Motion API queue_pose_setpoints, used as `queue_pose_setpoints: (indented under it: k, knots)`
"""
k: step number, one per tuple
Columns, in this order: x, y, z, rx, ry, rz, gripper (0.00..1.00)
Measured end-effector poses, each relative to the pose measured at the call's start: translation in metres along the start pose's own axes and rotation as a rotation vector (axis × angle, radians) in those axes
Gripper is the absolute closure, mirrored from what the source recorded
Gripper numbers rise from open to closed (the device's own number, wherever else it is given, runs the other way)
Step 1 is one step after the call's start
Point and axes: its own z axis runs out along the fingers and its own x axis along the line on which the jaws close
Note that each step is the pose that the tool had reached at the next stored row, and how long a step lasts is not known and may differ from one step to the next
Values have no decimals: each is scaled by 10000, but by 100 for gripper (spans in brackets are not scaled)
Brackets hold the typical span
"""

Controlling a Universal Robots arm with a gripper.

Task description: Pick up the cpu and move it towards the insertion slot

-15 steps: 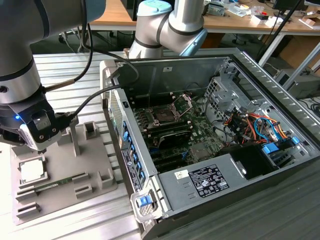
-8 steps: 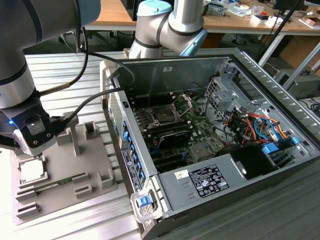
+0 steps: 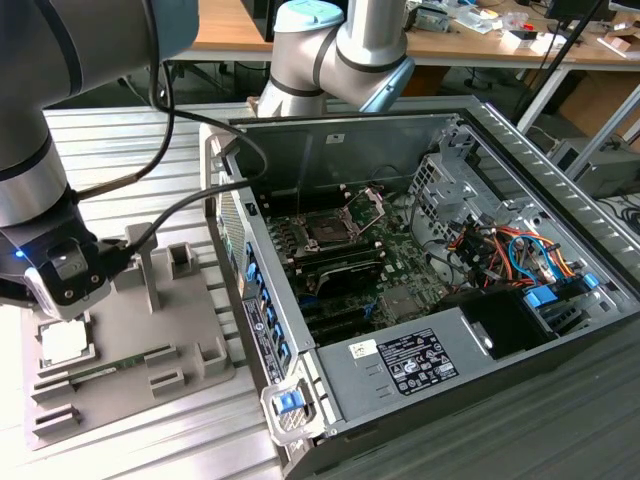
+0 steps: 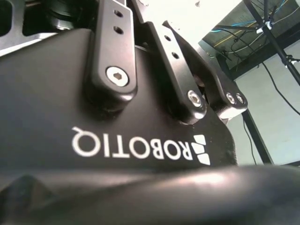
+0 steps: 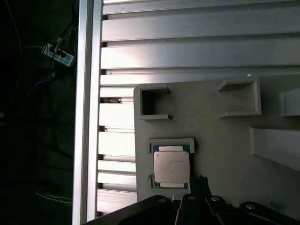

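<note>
The cpu (image 3: 62, 342) is a small pale silver square lying flat in a framed pocket of the grey plastic tray (image 3: 150, 320), at the exterior view's left. The first wrist view looks straight down on the cpu (image 5: 171, 167) in that pocket. My gripper (image 3: 64, 300) hangs just above the cpu, and its dark body (image 5: 201, 206) edges into the first wrist view beside the chip. The insertion slot (image 3: 328, 228), a square socket with a dark centre and a raised silver bracket, sits on the motherboard inside the open computer case, near the exterior view's middle.
Raised blocks (image 3: 182, 262) stand on the grey tray. The case's side wall (image 3: 255, 300) rises between tray and motherboard. Coloured cables (image 3: 510, 250) and a power supply (image 3: 420, 360) crowd the case's right. Ribbed aluminium table (image 5: 187, 51) surrounds the tray.
</note>
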Motion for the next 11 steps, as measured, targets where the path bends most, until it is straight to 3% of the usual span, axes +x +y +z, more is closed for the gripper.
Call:
queue_pose_setpoints:
  k: [11]
  knots:
    - [9,-32,30,-1,0,-11,89]
